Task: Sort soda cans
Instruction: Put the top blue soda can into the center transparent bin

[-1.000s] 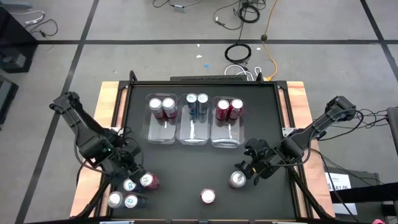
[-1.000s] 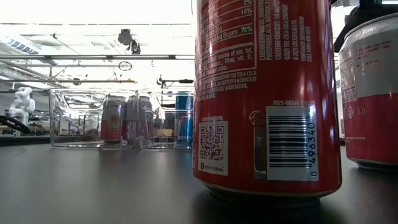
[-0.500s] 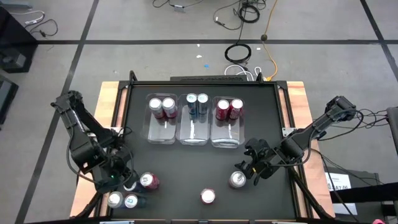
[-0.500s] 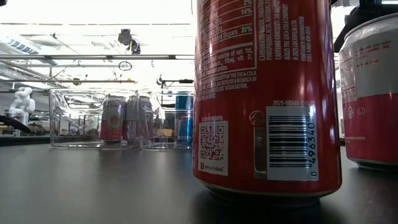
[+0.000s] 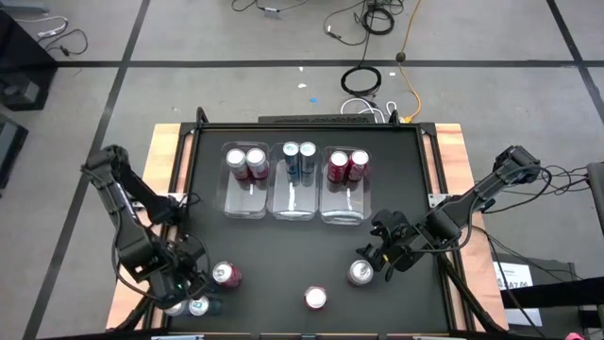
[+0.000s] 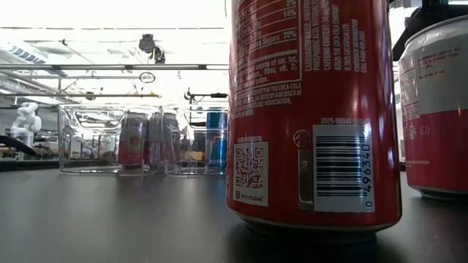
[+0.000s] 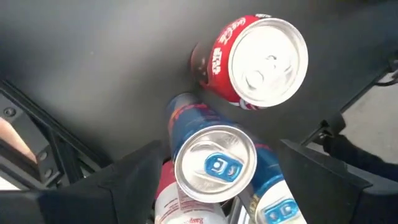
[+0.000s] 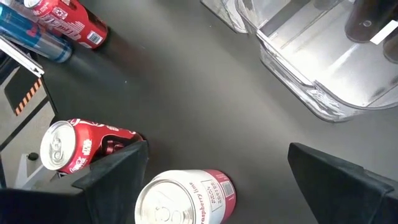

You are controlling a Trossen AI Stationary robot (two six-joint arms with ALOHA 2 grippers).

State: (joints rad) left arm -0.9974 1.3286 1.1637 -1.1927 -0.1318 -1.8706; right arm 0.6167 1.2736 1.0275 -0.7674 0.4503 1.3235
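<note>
From above we see three clear bins (image 5: 294,189) in a row on the dark table (image 5: 396,170), each with two soda cans at its far end: maroon pair (image 5: 245,163), blue pair (image 5: 300,157), red pair (image 5: 347,166). We take these bins as our landmark. Nearer the front edge than the bins stand loose cans: a red can (image 5: 225,275) toward the left arm's side, a lone can (image 5: 315,298) below the middle bin, and a pink-and-white can (image 5: 360,272) below the red pair.

The left tool (image 5: 179,288) hangs over a small cluster beside the red can. The high view hides most of that cluster; the left wrist view shows a blue can (image 7: 214,165) upright between the spread fingers (image 7: 140,180), untouched, with a pink can (image 7: 180,205) and another blue can (image 7: 280,208) close by.

The right tool (image 5: 382,257) sits beside the pink-and-white can. The right wrist view shows its fingers (image 8: 115,171) wide apart, the can (image 8: 180,196) between them, ungripped.

The low view shows the lone can's label (image 6: 314,109), with the bins (image 6: 95,139) behind.
</note>
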